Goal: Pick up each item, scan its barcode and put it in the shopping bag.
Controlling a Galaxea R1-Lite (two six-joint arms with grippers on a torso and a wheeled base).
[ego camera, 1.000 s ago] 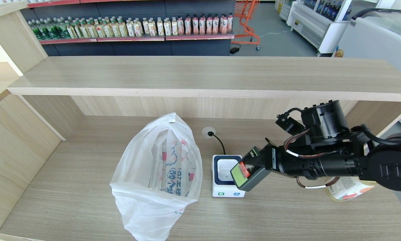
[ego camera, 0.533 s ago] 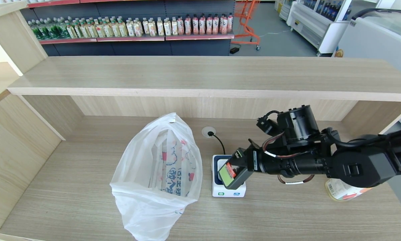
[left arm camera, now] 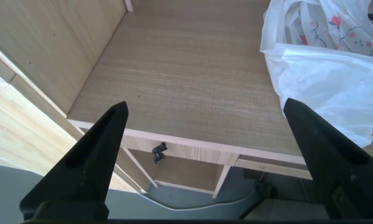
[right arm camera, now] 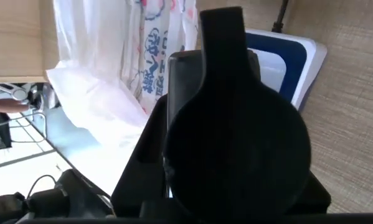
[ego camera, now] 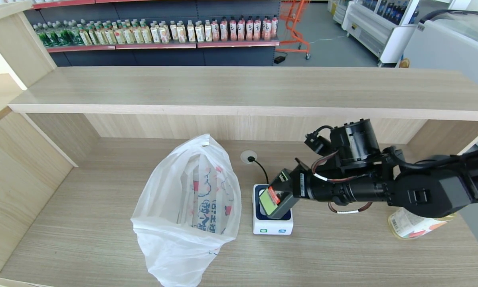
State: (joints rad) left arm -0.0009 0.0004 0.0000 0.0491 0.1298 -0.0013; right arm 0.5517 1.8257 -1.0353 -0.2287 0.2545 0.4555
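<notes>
R gripper (ego camera: 281, 196) was clamped on a small flat box (ego camera: 267, 201), grey w/ a green face and red label. It was held tilted just over the scanner (ego camera: 273, 228), a white square block w/ a blue-rimmed window. A thin, crinkly, see-through white plastic shopping bag (ego camera: 171, 243) stood open beside the scanner on the wood-grain counter (ego camera: 83, 239), w/ print on the bag itself. L gripper (left arm camera: 205, 109) hung by the counter's front edge, fingers wide apart. A round labelled jar (ego camera: 412, 228) stood partly hidden by the R arm.
</notes>
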